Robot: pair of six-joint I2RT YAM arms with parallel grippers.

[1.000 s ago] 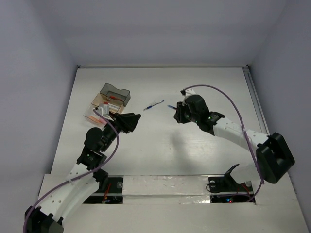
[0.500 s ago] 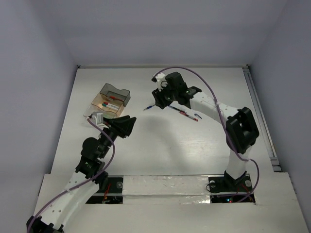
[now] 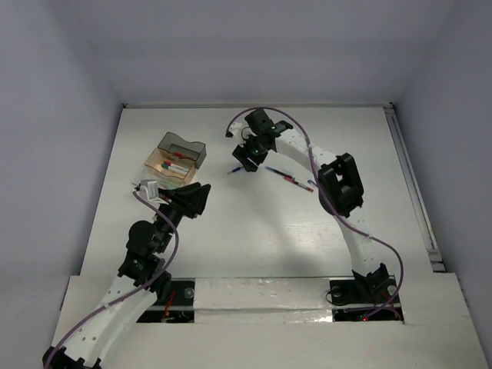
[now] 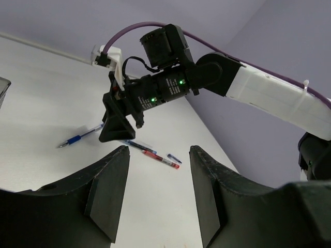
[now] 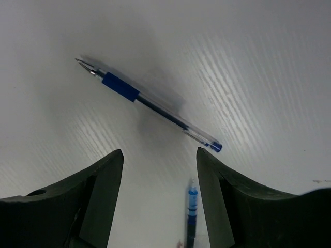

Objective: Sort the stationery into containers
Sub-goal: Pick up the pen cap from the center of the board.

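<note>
A clear pen with a blue grip (image 3: 235, 170) (image 5: 150, 106) lies loose on the white table. My right gripper (image 3: 246, 159) (image 5: 159, 155) hovers just over it, open and holding nothing. A dark blue pen (image 5: 191, 217) (image 4: 135, 145) lies between its fingers, lower down. Next to that lie a red pen (image 3: 292, 181) (image 4: 161, 158) and a small blue cap (image 3: 311, 184) (image 4: 174, 157). The containers stand at far left: a smoky grey tray (image 3: 183, 146) and a clear tray (image 3: 167, 164) holding pens. My left gripper (image 3: 197, 201) (image 4: 159, 151) hangs open and empty near them, facing the right gripper (image 4: 120, 124).
The purple cable (image 3: 304, 142) loops over the right arm. A white wall edges the table at the back, with a rail (image 3: 406, 169) along the right side. Both arm bases sit at the near edge (image 3: 261, 296).
My right arm swung left and away from me, from the red and dark pens to the blue-grip pen, opening its jaws wider. The left arm shifted slightly.
</note>
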